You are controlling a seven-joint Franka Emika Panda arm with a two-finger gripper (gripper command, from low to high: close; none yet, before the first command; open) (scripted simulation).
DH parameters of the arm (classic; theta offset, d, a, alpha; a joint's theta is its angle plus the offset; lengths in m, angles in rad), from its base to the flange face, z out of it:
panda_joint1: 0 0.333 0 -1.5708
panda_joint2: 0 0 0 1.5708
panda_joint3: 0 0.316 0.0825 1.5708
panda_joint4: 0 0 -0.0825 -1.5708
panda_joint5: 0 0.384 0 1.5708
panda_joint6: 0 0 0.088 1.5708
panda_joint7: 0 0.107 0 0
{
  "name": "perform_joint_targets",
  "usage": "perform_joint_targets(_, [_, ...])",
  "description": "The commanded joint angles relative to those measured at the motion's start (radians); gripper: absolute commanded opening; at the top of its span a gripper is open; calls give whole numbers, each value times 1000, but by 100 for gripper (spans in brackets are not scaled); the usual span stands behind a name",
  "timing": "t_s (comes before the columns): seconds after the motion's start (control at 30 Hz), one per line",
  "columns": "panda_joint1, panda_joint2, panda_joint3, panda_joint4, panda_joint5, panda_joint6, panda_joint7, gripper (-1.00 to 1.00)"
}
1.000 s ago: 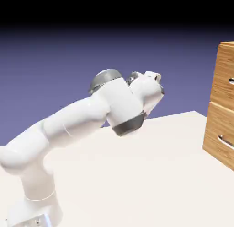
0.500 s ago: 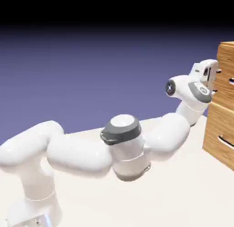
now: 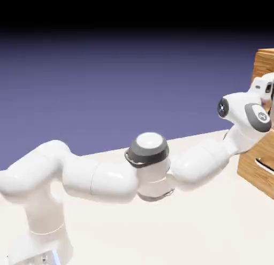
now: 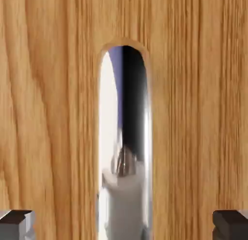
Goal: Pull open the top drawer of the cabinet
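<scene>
Wood grain fills the hand view: the light brown front panel of the top drawer [image 4: 48,113] is right before the camera. Its small silver bar handle [image 4: 123,137] runs up the middle of that view.

The white arm's 2-finger gripper [image 4: 123,224] is spread. Its 2 grey fingertips [image 4: 14,222] sit at the bottom corners, 1 on each side of the bar and well apart from it, pinching nothing.

In the exterior view the white hand [image 3: 261,88] is at the upper front of the tall light brown wood-grain cabinet [image 3: 262,61], which stands at that view's right edge. It is above the lower drawer's silver handle [image 3: 263,165].

The step in hand looks like taking hold of the bar, and the bar is centred between the fingers, so the alignment is good. The fingers should close until both pads bear evenly. The pull should then run straight back, square to the panel. Any sideways or twisting pull could slip the smooth metal bar out of the grip or jam the drawer.
</scene>
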Motion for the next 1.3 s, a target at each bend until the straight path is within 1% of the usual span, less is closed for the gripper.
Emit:
perform_joint_targets(0.0, [-21, 3, 1, -36, -11, -14, 12, -100])
perform_joint_targets(0.77, [-535, 76, 10, -870, -99, -326, 169, -100])
perform_joint_targets(1.2, [-886, 112, 26, -1341, -54, -449, 207, -100])
perform_joint_targets(1.23, [-889, 113, 26, -1343, -54, -449, 208, -100])
perform_joint_targets(1.27, [-889, 113, 26, -1343, -54, -449, 208, 100])
